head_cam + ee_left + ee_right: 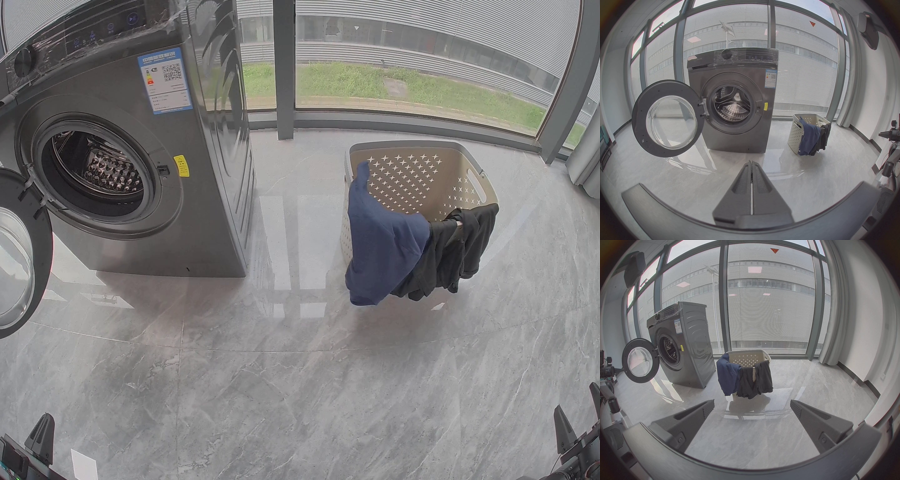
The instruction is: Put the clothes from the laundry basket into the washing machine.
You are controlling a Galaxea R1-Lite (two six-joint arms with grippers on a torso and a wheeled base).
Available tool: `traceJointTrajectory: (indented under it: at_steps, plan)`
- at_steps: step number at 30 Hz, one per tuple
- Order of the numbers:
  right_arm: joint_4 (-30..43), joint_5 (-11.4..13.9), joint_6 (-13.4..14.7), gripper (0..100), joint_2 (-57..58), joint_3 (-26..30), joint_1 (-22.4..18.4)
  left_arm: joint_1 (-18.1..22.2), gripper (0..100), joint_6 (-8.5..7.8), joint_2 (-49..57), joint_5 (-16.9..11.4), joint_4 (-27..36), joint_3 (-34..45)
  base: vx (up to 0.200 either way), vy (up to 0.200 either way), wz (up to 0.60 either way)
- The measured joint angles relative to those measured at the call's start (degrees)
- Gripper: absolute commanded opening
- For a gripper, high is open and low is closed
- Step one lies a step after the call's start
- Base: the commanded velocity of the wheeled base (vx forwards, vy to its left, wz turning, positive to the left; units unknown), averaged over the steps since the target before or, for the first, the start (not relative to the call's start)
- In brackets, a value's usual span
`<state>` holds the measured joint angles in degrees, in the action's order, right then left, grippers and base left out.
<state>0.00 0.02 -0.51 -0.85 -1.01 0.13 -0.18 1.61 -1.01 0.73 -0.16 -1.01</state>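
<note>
A beige laundry basket [431, 164] stands on the floor before the window, right of the grey washing machine [125, 125]. A blue garment [382, 244] and a black garment [455, 247] hang over the basket's near rim. The machine's round door [19, 256] is swung wide, showing the steel drum [103, 169]. My left gripper [751, 165] is shut and empty, low at the near left, facing the machine [737, 100]. My right gripper [752, 407] is open and empty, low at the near right, facing the basket [749, 358] from well short of it.
Glossy grey tile floor [300, 387] lies between me and both the basket and the machine. Tall window frames [284, 69] run behind them. A curtain [584, 162] hangs at the far right.
</note>
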Motion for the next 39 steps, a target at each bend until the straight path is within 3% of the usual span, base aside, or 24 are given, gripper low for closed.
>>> traceJointTrajectory:
  at_steps: [4,22,34,39]
  plan:
    - [0.0,0.0,0.0,100,0.0,0.0,0.07,0.02,0,-0.02,0.0,0.02,0.0,0.0,0.0,0.0,0.0]
    - [0.0,-0.02,0.0,100,-0.02,0.0,0.0,0.02,0,-0.09,0.0,-0.11,0.02,0.0,0.2,0.0,0.0]
    - [0.0,0.0,0.0,100,-0.07,0.0,0.0,0.02,0,0.02,-0.02,-0.07,0.0,0.0,0.0,0.0,0.0]
    - [0.0,-0.02,0.0,100,-0.07,0.0,0.0,0.02,0,0.02,-0.02,-0.07,0.0,0.0,0.0,-0.2,0.0]
